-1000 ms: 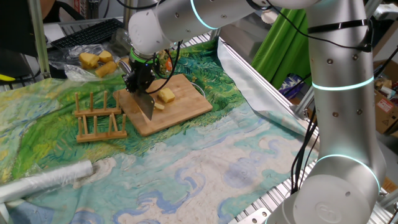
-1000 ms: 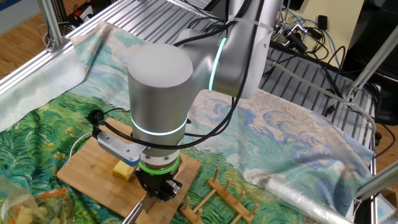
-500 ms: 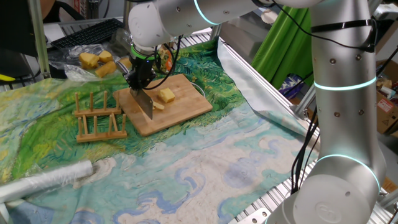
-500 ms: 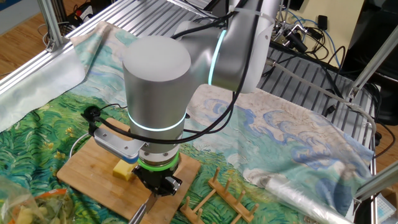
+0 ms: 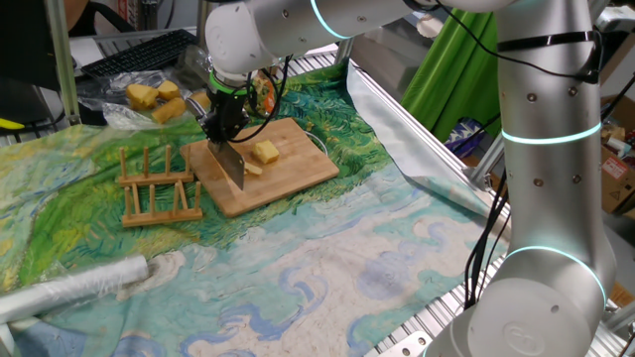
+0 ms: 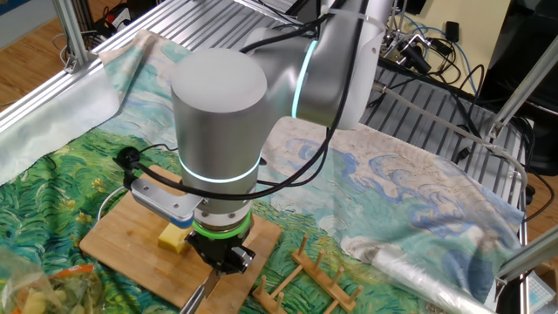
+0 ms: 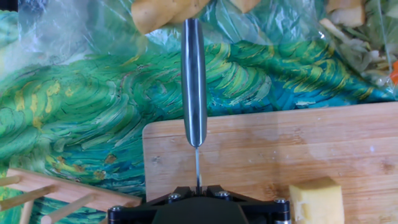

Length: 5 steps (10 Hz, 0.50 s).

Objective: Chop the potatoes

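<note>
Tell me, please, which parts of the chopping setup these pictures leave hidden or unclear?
- Pincer fingertips: hidden by the black mount in the hand view and by the arm in the other fixed view.
- Knife blade: edge-on in the hand view, a thin line.
- Potato: cut off by the hand view's bottom edge.
- Small potato pieces: too small to count in one fixed view.

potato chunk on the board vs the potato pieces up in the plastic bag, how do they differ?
The potato chunk is a single pale-yellow squared block with clean flat faces; the bagged pieces are several rougher lumps. The chunk lies bare on the cutting board beside the knife; the bagged pieces sit off the board on crinkled plastic. Both are yellow potato flesh.
</note>
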{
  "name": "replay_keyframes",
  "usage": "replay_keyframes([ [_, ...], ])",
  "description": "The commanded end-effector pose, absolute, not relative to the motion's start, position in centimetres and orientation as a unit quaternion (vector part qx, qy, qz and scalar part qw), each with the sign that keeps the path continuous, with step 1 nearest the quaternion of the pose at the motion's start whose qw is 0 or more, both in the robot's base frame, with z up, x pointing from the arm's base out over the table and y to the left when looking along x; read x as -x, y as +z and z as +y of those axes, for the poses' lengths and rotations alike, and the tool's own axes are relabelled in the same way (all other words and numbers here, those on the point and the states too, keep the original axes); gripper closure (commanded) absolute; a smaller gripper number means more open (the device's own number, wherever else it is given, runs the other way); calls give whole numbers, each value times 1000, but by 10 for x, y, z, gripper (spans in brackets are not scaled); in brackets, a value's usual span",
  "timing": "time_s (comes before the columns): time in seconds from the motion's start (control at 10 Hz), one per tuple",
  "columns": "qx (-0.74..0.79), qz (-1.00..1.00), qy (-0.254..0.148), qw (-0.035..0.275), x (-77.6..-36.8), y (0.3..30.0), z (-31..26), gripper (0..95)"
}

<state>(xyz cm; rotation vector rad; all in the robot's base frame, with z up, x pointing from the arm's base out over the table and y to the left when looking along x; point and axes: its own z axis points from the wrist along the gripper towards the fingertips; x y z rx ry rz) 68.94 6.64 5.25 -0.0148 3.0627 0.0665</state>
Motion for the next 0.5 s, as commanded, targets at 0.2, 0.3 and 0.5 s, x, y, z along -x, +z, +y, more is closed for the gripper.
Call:
replay_keyframes([
  [0.2,4,999,20,39,-689,54,67,760],
  [0.3,3,999,20,38,-689,55,67,760],
  [0.5,10,999,21,34,-690,58,68,950],
])
